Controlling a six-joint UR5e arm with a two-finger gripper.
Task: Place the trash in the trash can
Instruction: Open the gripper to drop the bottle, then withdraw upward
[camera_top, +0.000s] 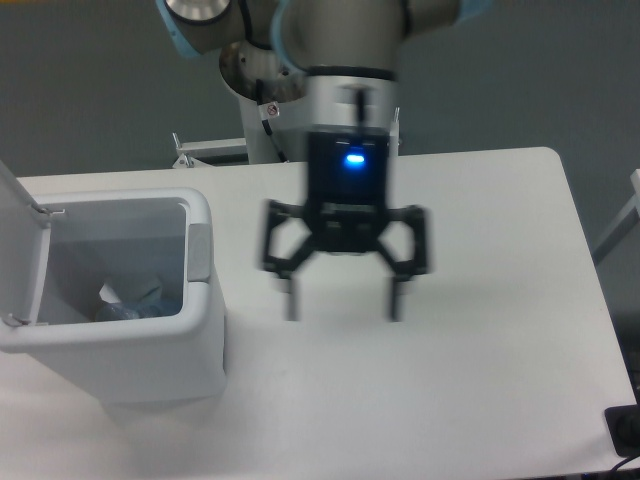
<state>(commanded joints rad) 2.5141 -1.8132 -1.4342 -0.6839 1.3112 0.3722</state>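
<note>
Arm upright over the table, well right of the trash can

The gripper points straight down, motion-blurred, fingers spread wide and empty. Both trash pieces, wrapper and bottle, lie inside the open trash can.

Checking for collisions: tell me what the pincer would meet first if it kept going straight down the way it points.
Probably only the bare table: the open pincer points down over it, nothing below. Its height is unclear.

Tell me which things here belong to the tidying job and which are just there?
Part of the job:
- trash can, lid open
- trash lying inside it
- tool, open and empty above the table

Just there:
- white table
- metal brackets behind it
</note>
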